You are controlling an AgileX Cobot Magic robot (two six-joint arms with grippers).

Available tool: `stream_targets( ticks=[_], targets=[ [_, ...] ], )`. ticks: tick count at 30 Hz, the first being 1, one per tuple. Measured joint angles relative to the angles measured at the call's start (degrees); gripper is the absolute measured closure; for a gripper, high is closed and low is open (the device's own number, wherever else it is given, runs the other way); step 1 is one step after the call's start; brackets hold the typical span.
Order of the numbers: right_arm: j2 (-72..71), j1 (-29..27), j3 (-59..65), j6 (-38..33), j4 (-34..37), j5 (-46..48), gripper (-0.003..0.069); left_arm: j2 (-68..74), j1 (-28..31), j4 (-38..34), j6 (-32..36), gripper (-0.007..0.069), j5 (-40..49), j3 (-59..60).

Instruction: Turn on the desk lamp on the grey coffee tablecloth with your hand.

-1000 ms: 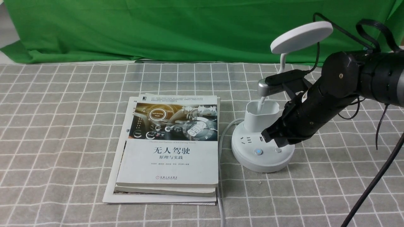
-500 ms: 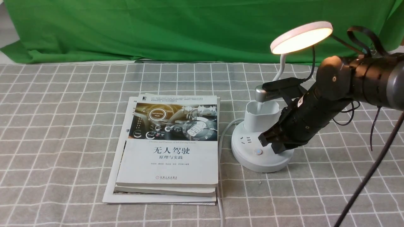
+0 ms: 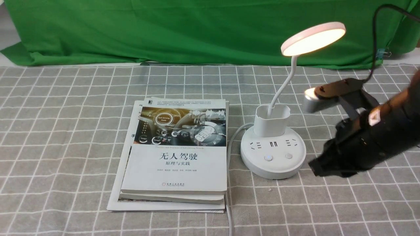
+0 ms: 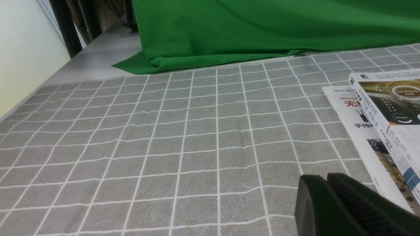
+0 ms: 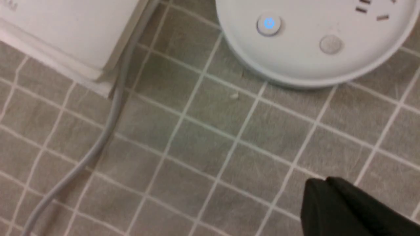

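The white desk lamp (image 3: 272, 154) stands on the grey coffee tablecloth (image 3: 65, 137), right of centre. Its disc head (image 3: 313, 37) glows warm white. Its round base shows in the right wrist view (image 5: 315, 42) with a blue-lit button (image 5: 269, 23) and a plain button (image 5: 330, 44). My right gripper (image 3: 316, 168) is shut and empty, just right of the base, apart from it; it also shows in the right wrist view (image 5: 323, 183). My left gripper (image 4: 323, 178) is shut and empty over bare cloth near the books; it does not show in the front view.
A stack of books (image 3: 175, 154) lies left of the lamp, also in the left wrist view (image 4: 387, 118). The lamp's grey cord (image 3: 229, 144) runs between books and base toward the front edge. A green backdrop cloth (image 3: 164, 29) hangs behind.
My right gripper was on the lamp base's right button; the lamp head lit up. The gripper has since pulled back to the right, off the base.
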Motion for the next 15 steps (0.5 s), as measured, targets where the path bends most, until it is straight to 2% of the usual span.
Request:
stream_targets(
  ticks=[8, 15],
  targets=[
    [-19.72, 0.0, 12.59, 3.47, 0.0, 0.61, 0.062, 0.0, 0.0, 0.0, 0.0, 0.0606, 0.0, 0.0],
    [-29.1, 0.0, 13.19, 3.83, 0.0, -1.1, 0.0601, 0.0, 0.0, 0.0, -0.06, 0.0606, 0.0, 0.0]
  ],
)
